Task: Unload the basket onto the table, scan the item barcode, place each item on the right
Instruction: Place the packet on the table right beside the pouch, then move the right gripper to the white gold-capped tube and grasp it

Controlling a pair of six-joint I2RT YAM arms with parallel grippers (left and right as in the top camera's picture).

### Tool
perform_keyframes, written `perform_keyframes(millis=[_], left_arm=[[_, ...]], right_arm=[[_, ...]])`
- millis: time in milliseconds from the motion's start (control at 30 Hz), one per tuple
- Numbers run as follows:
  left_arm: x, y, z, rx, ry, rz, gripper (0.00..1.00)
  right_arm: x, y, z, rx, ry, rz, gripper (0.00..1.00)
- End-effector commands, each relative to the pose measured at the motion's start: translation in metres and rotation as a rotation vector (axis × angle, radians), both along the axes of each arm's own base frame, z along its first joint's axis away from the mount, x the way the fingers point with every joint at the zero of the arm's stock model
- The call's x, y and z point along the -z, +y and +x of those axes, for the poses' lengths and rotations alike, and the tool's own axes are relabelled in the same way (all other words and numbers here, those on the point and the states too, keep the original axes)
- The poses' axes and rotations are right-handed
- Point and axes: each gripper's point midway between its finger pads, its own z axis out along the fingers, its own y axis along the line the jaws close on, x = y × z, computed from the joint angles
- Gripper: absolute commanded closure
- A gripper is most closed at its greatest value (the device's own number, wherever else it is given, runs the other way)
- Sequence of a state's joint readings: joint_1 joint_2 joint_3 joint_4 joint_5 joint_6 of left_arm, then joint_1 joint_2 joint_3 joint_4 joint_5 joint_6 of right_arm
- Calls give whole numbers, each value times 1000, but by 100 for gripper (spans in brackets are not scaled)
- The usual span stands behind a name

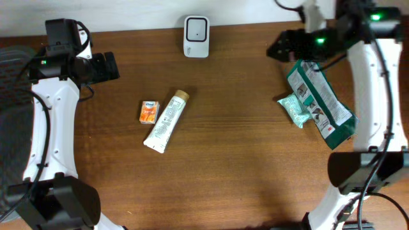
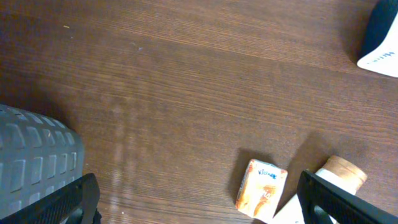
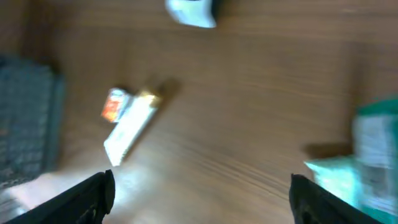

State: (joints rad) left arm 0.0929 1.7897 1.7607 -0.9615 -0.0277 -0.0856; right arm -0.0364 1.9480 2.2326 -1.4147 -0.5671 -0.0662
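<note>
**At Right of Frame, Green Pouch Lies Beside an Open Right Gripper**

Near the upper right of the overhead view, the right gripper [image 1: 276,48] points toward the left with its jaws spread and empty. Its own camera is badly blurred but agrees. The two dark fingers [image 3: 74,199] sit in the bottom corners of that picture, wide apart, with only wood between them. The green pouch [image 1: 318,102] lies flat on the table [image 1: 243,160] just below that gripper, slanting down toward the right edge of the frame. Whether its top end touches the arm above it I cannot tell. A small green pack [image 1: 295,110] lies against the pouch's left side.

At top centre stands the white scanner [image 1: 196,36], well apart from the pouch.

Left of centre, a white tube [image 1: 166,121] with a tan cap lies on a slant. An orange packet [image 1: 149,111] sits just beside it on its left. Both show again along the bottom of the left wrist picture.

In the upper left, the left gripper [image 1: 110,66] hangs apart from every item, its jaws wide and empty. Its fingers [image 2: 62,202] frame the lower corners of its own view. A grey basket [image 1: 11,64] shows at the left edge of the overhead frame.
</note>
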Motion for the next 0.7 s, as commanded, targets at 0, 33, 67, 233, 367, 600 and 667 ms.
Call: perform_keyframes(millis=[0, 33, 67, 233, 367, 600, 667], left_arm=[[-4, 2, -1, 5, -8, 13, 1], [-4, 2, -1, 5, -8, 13, 1], [-4, 2, -1, 5, -8, 13, 1], [-4, 2, -1, 5, -8, 13, 1], [-4, 2, -1, 5, -8, 13, 1], [-4, 2, -1, 5, -8, 13, 1], [-4, 2, -1, 5, -8, 13, 1]], right_arm=[[4, 74, -2, 18, 82, 64, 18], [13, 107, -7, -15, 116, 73, 18], [38, 154, -15, -75, 187, 70, 18], [145, 247, -35, 2, 437, -32, 19], [199, 275, -59, 36, 532, -138, 31], [278, 292, -69, 131, 516, -147, 44], [286, 303, -67, 115, 471, -121, 45]])
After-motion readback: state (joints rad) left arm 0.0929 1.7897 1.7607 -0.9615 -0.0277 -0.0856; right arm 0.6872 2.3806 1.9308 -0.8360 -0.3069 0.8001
